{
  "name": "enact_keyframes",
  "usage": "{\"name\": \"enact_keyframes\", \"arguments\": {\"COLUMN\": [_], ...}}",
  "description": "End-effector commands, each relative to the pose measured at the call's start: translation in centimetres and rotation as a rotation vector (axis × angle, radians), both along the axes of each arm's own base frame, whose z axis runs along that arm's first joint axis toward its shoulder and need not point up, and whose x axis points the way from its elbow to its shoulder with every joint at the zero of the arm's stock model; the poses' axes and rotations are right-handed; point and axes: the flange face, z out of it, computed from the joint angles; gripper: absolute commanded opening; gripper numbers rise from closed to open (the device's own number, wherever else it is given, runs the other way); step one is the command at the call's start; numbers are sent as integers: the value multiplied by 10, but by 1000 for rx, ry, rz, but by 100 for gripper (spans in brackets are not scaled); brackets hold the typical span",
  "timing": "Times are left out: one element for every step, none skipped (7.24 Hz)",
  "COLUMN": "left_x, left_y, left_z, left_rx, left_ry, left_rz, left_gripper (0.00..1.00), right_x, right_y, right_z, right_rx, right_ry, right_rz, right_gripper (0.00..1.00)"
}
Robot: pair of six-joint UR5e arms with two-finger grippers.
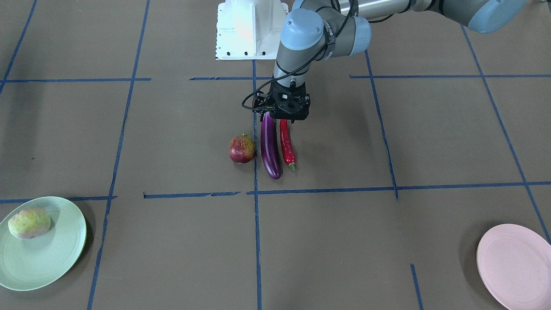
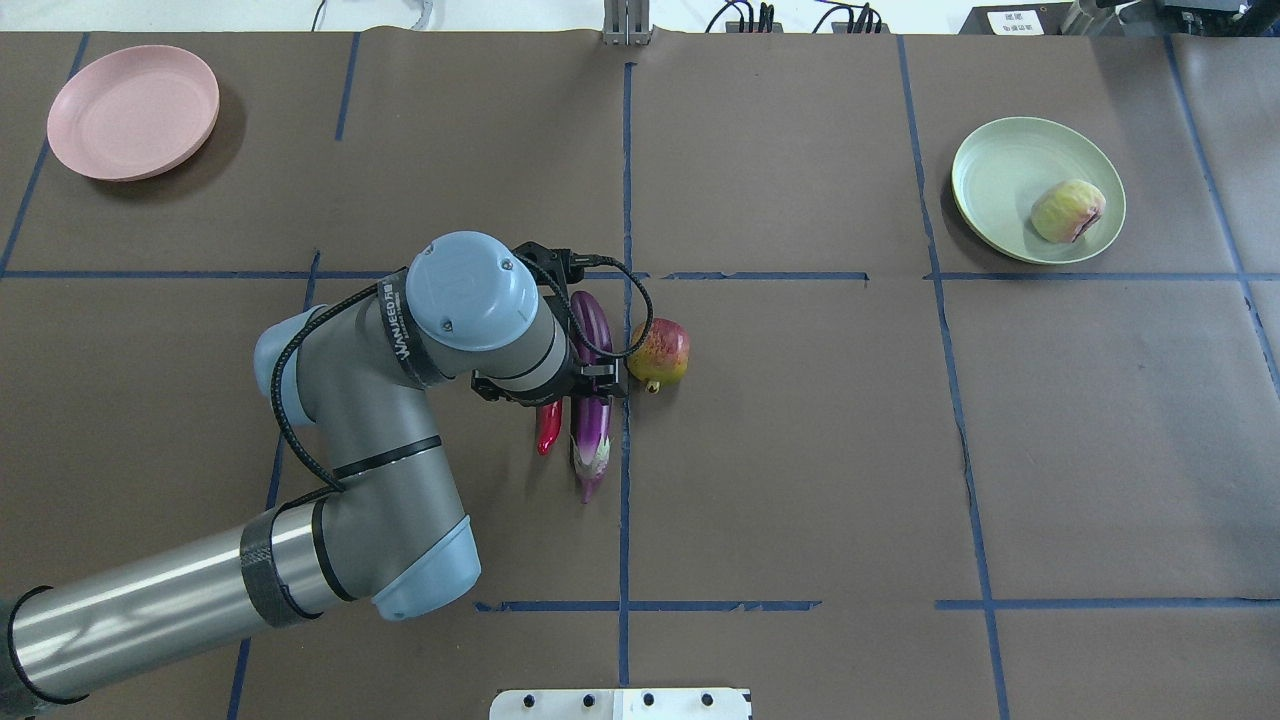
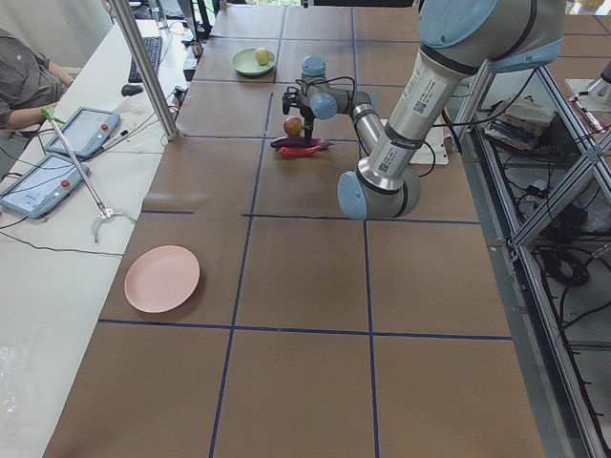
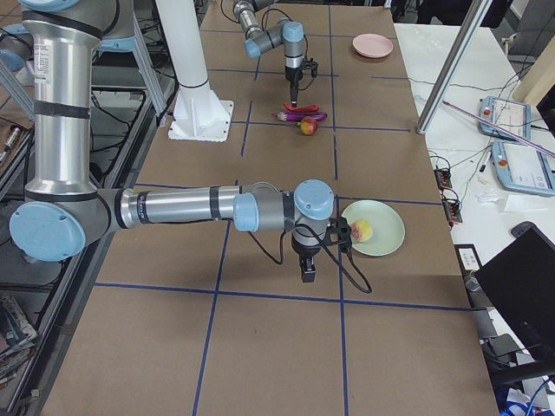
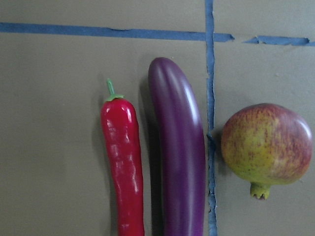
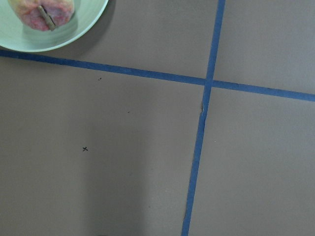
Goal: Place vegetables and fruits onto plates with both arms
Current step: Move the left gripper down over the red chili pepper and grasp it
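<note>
The purple eggplant (image 1: 270,148) and red chili pepper (image 1: 286,144) lie side by side at the table's middle, with the red-and-yellow fruit (image 1: 241,149) next to the eggplant. My left gripper (image 1: 287,117) hangs above their ends nearest the robot base; it looks open and holds nothing. The left wrist view shows chili (image 5: 123,162), eggplant (image 5: 179,157) and fruit (image 5: 266,142) straight below. The yellow-green fruit (image 2: 1068,210) lies on the mint green plate (image 2: 1000,180). The pink plate (image 2: 130,110) is bare. My right gripper (image 4: 307,270) hangs beside the green plate; I cannot tell whether it is open.
The white base block (image 1: 252,30) stands at the robot's edge of the table. Blue tape lines cross the brown table cover. An operator's side desk with tablets (image 3: 81,129) runs along the far edge of the table.
</note>
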Motion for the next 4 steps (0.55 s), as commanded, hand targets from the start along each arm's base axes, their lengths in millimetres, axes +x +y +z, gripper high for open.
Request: {"name": "enact_keyframes", "arguments": {"left_x": [11,9,9,12], "left_y": [-5,-8,-8,-9], "left_z": [20,21,21,27], "left_rx": [1,0,-2,-7], "left_ry": [-48,-49,-51,-62], "left_rz": [-23,-27,-28,-28], "left_gripper": [77,69,59,51], "right_x": [-1,0,0,0], "right_y": [0,0,0,0], "right_z": [0,0,0,0], "right_rx": [0,0,2,5], "right_ry": [-1,-1,-1,-1], "right_rz": [-1,0,-1,-3], "right_gripper": [100,100,100,100]}}
